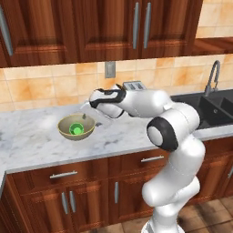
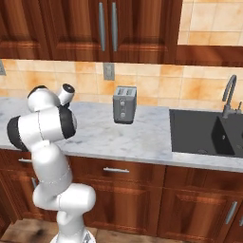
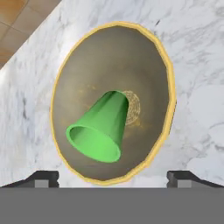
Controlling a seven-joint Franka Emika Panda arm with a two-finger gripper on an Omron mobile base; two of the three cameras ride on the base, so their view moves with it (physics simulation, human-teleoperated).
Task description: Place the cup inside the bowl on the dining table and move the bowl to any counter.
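I see the gripper (image 3: pixel 113 177) released, fingertips (image 3: pixel 43 178) spread wide, holding nothing. Directly beneath it sits the bowl (image 3: pixel 164 78), the cup (image 3: pixel 101 127) lying on its side inside. The bowl rests on the counter (image 1: pixel 32 136), left of a toaster (image 2: pixel 124 104) and sink (image 2: pixel 204 130), beneath wood cabinets (image 1: pixel 104 27).

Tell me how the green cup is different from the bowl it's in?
The cup is bright green; the bowl is tan with an olive-yellow inside. The cup is much smaller than the wide bowl. The cup lies tipped on its side, while the bowl sits upright on the counter. Both are round, open-topped and handleless.
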